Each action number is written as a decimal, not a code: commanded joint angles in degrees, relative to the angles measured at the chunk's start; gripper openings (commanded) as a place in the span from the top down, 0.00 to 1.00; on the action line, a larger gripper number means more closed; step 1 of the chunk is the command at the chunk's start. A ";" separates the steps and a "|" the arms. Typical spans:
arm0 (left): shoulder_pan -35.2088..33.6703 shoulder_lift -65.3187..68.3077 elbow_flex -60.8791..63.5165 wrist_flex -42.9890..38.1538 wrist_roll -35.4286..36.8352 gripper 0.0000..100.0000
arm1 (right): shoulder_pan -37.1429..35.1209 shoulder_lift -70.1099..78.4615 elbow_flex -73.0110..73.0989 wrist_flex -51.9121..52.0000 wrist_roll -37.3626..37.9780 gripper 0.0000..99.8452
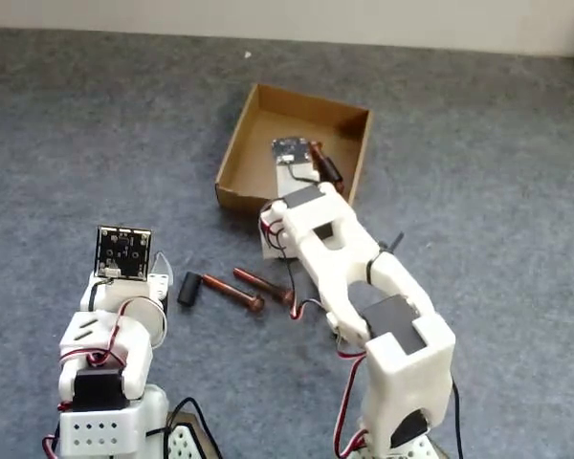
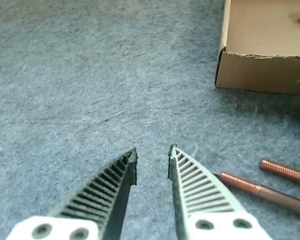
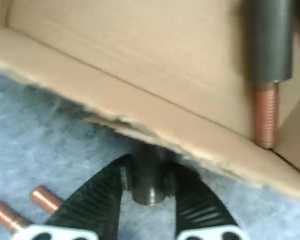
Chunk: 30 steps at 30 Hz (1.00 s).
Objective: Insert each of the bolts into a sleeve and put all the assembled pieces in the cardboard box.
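My right hand [image 3: 150,167] clenched on dark cylindrical sleeve [image 3: 149,192], at near wall of brown cardboard box [image 1: 237,198]. Sleeved copper bolt [image 3: 272,50] lies inside box. My left hand [image 2: 153,160] released, above grey felt table [image 1: 96,124]; two bare copper threaded bolts [image 1: 263,284] lie near.

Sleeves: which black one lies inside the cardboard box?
The sleeve with a copper bolt sticking out. A second sleeve sits in the right hand; a third sleeve lies on the carpet.
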<state>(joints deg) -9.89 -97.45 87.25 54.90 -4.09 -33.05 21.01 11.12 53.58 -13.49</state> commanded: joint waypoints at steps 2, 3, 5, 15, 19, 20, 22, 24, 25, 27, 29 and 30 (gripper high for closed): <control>-0.75 -0.31 -0.22 -1.14 0.44 0.87 | -0.13 -4.53 -3.91 5.05 0.26 1.00; -0.75 -0.31 -0.22 -1.14 0.44 0.87 | -0.13 -6.46 -3.82 5.76 0.26 1.00; -0.75 -0.31 -0.22 -1.14 0.44 0.87 | -0.04 -11.21 -3.30 7.16 0.26 1.00; 0.66 0.22 -6.55 0.18 -5.71 0.87 | 0.75 -44.53 19.65 9.10 -0.26 1.00; 4.70 0.40 -11.65 3.87 -9.76 0.87 | 4.97 -57.45 31.08 5.23 -0.26 1.00; 5.76 0.40 -13.32 5.54 -10.29 0.87 | 6.55 -60.18 33.80 3.21 -0.26 1.00; 8.31 0.48 -17.10 9.58 -11.96 0.87 | 9.71 -65.10 38.90 -1.27 -0.26 1.00; 11.30 0.66 -20.62 13.45 -14.42 0.87 | 12.26 -68.88 43.38 -6.02 -0.26 1.00; 12.70 0.92 -22.20 15.30 -15.91 0.87 | 13.14 -70.29 45.41 -7.87 -0.26 1.00; 14.90 3.56 -25.27 18.02 -18.55 0.87 | 14.46 -72.40 48.48 -10.77 -0.26 1.00; 16.31 8.66 -28.53 19.60 -20.92 0.87 | 15.87 -73.71 50.68 -13.76 -0.26 1.00; 16.92 12.00 -30.29 20.13 -22.24 0.87 | 16.66 -74.07 51.65 -15.69 -0.26 1.00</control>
<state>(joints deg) 3.47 -94.11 64.84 72.48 -21.58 -19.69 -48.97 60.62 45.23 -13.49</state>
